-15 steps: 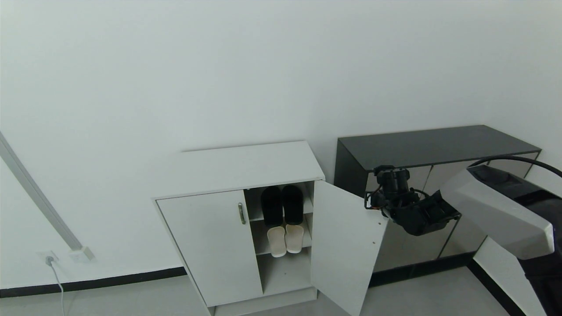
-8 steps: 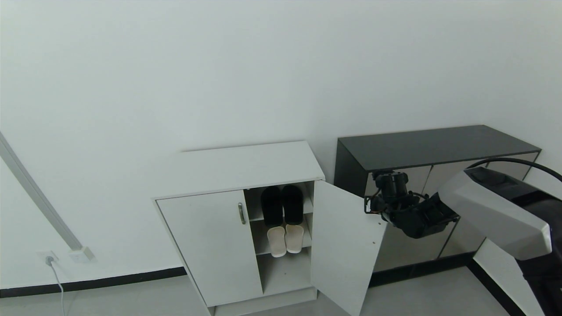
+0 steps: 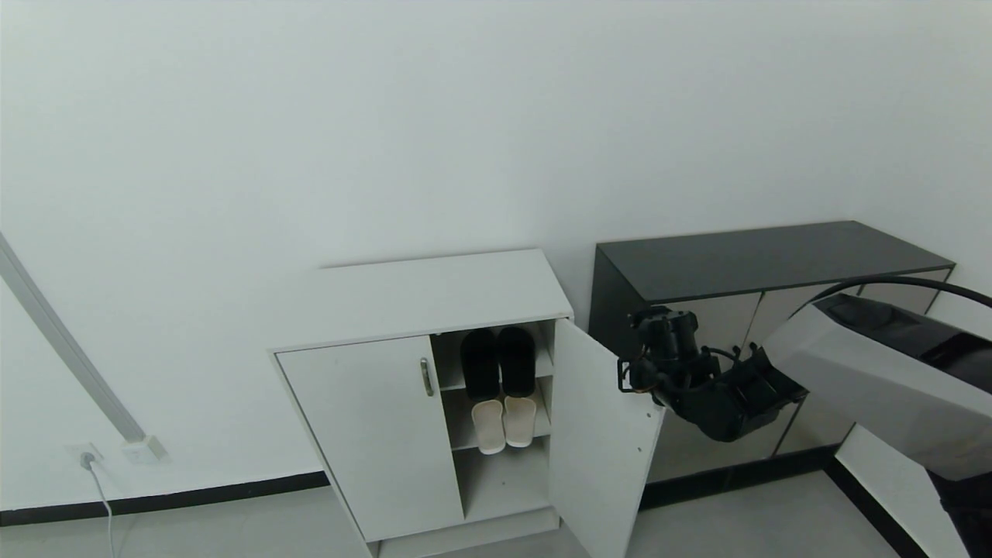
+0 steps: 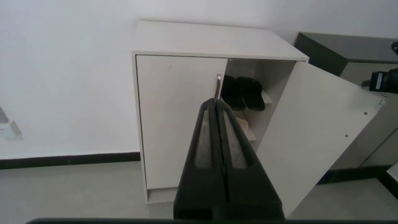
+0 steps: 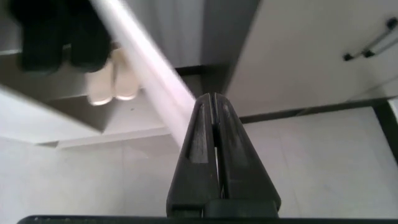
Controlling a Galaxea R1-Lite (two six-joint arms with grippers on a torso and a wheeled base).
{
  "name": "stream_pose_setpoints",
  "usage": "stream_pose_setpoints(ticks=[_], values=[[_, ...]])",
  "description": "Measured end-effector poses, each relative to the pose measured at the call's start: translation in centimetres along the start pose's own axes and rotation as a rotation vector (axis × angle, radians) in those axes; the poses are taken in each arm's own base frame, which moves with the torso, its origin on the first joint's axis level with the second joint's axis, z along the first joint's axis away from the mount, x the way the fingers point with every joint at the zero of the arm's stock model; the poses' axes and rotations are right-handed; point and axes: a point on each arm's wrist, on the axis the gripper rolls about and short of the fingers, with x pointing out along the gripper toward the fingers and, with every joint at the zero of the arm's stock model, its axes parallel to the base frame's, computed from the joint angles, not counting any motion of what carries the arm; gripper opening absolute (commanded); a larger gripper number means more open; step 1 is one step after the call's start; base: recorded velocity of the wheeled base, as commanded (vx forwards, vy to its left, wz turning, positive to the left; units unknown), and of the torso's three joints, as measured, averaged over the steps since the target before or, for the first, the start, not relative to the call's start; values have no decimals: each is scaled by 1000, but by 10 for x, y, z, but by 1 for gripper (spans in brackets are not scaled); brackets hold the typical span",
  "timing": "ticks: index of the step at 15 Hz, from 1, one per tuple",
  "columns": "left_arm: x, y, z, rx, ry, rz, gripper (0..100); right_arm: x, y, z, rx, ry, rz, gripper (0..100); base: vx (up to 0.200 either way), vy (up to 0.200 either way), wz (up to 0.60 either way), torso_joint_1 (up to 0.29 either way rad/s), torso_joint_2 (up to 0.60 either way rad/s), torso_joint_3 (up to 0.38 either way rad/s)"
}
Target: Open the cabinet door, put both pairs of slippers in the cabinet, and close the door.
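The white cabinet point(image 3: 434, 294) stands against the wall with its left door point(image 3: 372, 434) closed and its right door point(image 3: 601, 434) swung partly open. Black slippers point(image 3: 498, 362) lie on the upper shelf and cream slippers point(image 3: 504, 424) on the shelf below. My right gripper point(image 3: 629, 378) is shut and rests against the outer face of the right door near its free edge. In the right wrist view the shut right gripper point(image 5: 214, 99) touches the door's white edge point(image 5: 143, 62), with both pairs of slippers beyond it. My left gripper point(image 4: 219, 104) is shut with nothing in it, held back in front of the cabinet point(image 4: 211, 43).
A low black-topped cabinet point(image 3: 775, 256) stands right beside the white one, behind my right arm. A wall socket with a cable point(image 3: 87, 456) and a slanted conduit point(image 3: 62, 341) are at the far left. Bare floor point(image 3: 736, 519) lies in front.
My right gripper has moved to the left with the right door's edge, and the door has swung further toward shut.
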Motion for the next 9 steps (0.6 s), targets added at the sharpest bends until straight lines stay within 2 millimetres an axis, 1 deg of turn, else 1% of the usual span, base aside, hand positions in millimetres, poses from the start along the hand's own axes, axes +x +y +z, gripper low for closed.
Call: stream_pose_setpoints(ticks=[2,5,7,9], values=[[0,0,0,0,0,0,0,-12,11,0,-11,-3,28,0,0,0,0,0,0,0],[0,0,0,0,0,0,0,-28,16,1,-20,-4,50,0,0,0,0,0,0,0],[0,0,0,0,0,0,0,-32,17,2,-23,-6,54,0,0,0,0,0,0,0],[0,0,0,0,0,-1,0,-31,19,-2,-28,3,57,0,0,0,0,0,0,0]])
